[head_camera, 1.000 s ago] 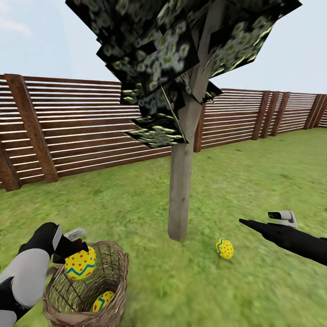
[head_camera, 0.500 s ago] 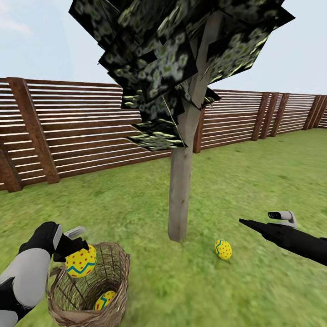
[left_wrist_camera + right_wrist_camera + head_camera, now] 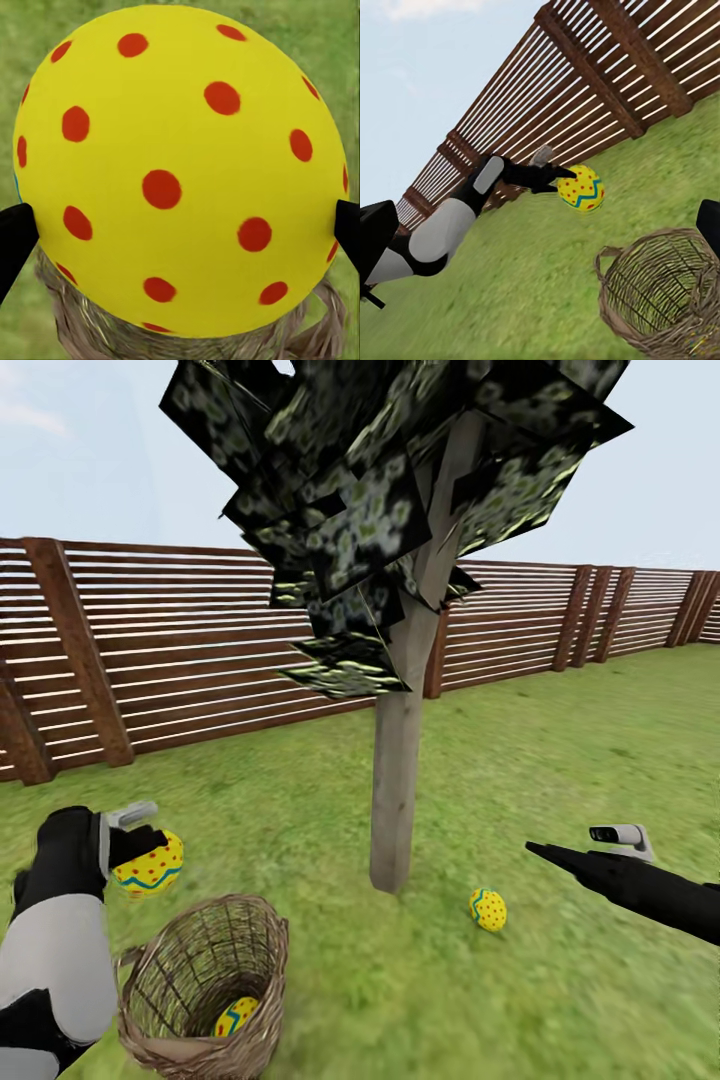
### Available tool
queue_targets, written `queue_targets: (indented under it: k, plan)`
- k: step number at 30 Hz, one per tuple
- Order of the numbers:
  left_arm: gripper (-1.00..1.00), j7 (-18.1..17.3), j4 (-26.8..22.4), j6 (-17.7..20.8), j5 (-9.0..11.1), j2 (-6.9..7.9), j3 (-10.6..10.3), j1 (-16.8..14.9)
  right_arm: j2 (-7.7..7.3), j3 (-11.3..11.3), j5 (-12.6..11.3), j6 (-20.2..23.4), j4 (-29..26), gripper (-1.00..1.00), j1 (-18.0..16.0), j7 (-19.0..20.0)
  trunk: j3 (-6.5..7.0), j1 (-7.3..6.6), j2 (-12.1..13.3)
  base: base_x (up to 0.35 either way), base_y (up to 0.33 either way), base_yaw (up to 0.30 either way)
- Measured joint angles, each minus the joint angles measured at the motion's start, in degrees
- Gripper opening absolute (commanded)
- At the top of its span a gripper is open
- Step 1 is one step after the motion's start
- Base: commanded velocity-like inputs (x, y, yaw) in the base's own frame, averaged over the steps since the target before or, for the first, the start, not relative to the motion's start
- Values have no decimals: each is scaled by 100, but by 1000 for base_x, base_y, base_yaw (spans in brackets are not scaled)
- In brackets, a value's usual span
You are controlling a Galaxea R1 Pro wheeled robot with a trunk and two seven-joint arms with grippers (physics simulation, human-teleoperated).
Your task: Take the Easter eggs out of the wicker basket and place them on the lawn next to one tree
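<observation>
My left gripper (image 3: 143, 852) is shut on a yellow Easter egg (image 3: 155, 870) with red dots and a blue zigzag band, held in the air above and just left of the wicker basket (image 3: 205, 985). The egg (image 3: 180, 172) sits between the two black fingertips. A second egg (image 3: 236, 1015) lies inside the basket. A third egg (image 3: 488, 909) rests on the lawn (image 3: 330, 830), just right of the tree trunk (image 3: 395, 800). My right gripper (image 3: 535, 849) hovers open and holds nothing, right of that egg. The right wrist view shows the held egg (image 3: 581, 187) above the basket (image 3: 660, 292).
A brown slatted fence (image 3: 200, 650) runs behind the tree. Blocky dark speckled foliage (image 3: 390, 480) hangs over the trunk. Open grass stretches to the right and toward the front.
My left gripper has lifted the dotted egg up and leftward, from the basket's rim to well above it. The right arm has not moved.
</observation>
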Motion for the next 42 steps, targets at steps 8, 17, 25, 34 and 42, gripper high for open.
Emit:
queue_targets:
  k: [8,17,25,34,42]
  plan:
    - [-100,1,-1162,-1,-28,-321,-1025,713,6,-6,0,0,0,100,0,5,143,-177,321,-57,0,0]
    - [-100,5,-1260,-1,4,-695,-1307,888,5,-17,-13,0,0,100,0,8,305,-375,682,-2,0,0]
    - [-100,16,-1806,0,26,-832,-2028,1060,7,-21,-18,0,-1,100,0,21,451,-550,1003,0,0,-22]
    - [-100,4,-1544,-1,-3,-921,-2412,1139,6,-17,-13,0,-1,100,1,8,658,-748,1364,0,0,-174]
    - [-100,-62,-607,-1,135,-963,-2441,1093,6,-18,-23,0,-1,100,2,7,853,-924,1685,0,0,-191]
